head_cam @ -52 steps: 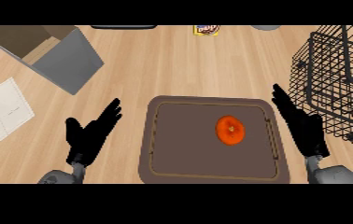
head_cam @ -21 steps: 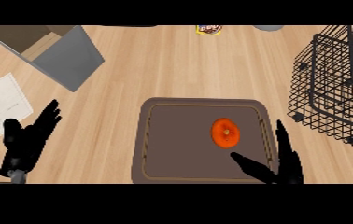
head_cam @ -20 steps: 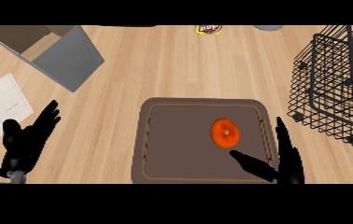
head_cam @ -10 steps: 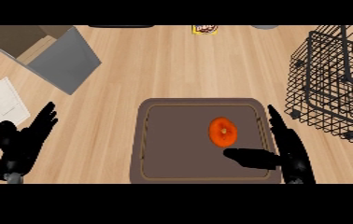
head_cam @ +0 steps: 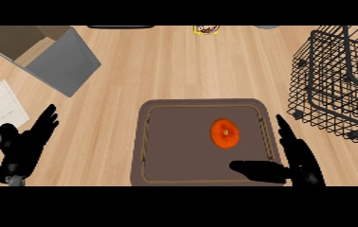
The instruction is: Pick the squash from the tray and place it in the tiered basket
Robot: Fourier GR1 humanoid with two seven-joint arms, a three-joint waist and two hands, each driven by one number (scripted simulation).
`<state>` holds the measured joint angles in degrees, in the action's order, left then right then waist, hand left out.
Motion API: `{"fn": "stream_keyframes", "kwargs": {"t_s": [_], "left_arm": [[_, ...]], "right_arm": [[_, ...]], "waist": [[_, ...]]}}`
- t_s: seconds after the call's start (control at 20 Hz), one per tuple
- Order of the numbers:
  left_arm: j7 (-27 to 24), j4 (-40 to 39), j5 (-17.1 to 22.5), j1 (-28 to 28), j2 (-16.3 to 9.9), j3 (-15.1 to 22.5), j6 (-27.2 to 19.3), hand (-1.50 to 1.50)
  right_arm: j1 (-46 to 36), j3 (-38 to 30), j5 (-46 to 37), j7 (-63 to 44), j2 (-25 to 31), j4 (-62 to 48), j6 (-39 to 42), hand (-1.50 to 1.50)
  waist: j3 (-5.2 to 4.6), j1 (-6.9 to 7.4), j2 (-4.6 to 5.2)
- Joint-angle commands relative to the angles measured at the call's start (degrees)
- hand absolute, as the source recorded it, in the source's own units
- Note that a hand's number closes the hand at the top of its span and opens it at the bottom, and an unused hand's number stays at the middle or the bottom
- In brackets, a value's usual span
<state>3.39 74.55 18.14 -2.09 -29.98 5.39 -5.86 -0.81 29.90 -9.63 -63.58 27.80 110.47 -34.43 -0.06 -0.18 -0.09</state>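
- On the bench, the brown tray holds the orange squash right of its middle, untouched.
- Our right hand hovers over the tray's right rim, fingers straight, thumb spread toward the squash, clamped on nothing.
- Our left hand rests open at the view's lower left, well apart from the tray.
- We judge the task barely begun: grasp, lift and carry to the black wire tiered basket at the right all remain.
- Against the frame from 0.5 s ago, the right hand has crept slightly down and outward; squash and tray sit as they did.
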Motion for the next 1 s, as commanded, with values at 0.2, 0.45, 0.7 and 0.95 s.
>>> {"fn": "stream_keyframes", "kwargs": {"t_s": [0.2,0.45,0.7,0.95], "left_arm": [[1.9,4.8,0.2,-3.4,-0.3,-3.2,2.9,0.0],[2.5,0.7,-5.6,1.4,5.2,-1.8,-1.1,0.0],[1.7,-0.2,-6.0,1.0,4.0,-6.2,4.7,0.0],[4.3,3.8,-5.4,-0.8,3.6,-8.2,6.0,0.0]], "right_arm": [[4.8,-0.4,0.7,2.7,-5.6,-3.5,0.4,-1.5],[8.3,-0.3,-0.7,5.4,-6.8,-2.1,1.0,-1.5],[3.4,-2.7,-4.5,2.3,-11.8,-5.1,3.1,-1.5],[2.3,-3.3,-3.8,9.2,-15.2,-13.2,3.4,-1.5]], "waist": [[0.08,0.38,0.04],[0.06,-0.07,0.06],[0.05,0.15,0.08],[0.07,0.39,0.09]]}}
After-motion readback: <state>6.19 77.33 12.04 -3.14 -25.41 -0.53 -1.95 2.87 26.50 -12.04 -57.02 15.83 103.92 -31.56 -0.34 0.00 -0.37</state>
